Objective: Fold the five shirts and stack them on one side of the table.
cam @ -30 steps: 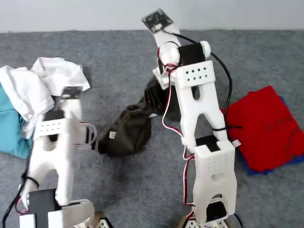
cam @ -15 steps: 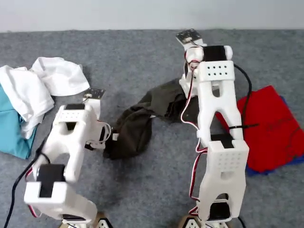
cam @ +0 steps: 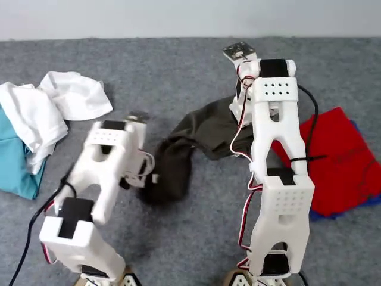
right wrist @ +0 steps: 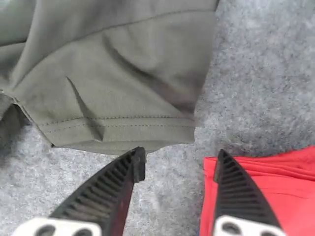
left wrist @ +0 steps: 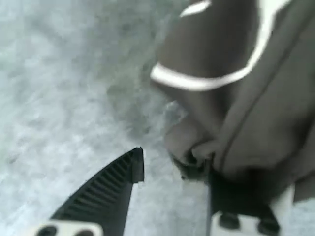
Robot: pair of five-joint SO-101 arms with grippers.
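While the teal shirt (cam: 13,164) and the white shirts (cam: 41,110) lay crumpled at the left edge of the grey table (cam: 149,65), my left gripper (left wrist: 174,164) stood with its fingers apart, one pressed against a bunched fold of the dark olive shirt (cam: 199,128) at the middle. My right gripper (right wrist: 180,155), fingers also spread, hung over the gap between that shirt's hem and the folded red shirt (cam: 333,155) at the right.

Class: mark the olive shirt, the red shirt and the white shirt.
olive shirt (right wrist: 123,73), right wrist view: panel above hem
red shirt (cam: 342,158), high view: its middle
white shirt (cam: 77,95), high view: right fold
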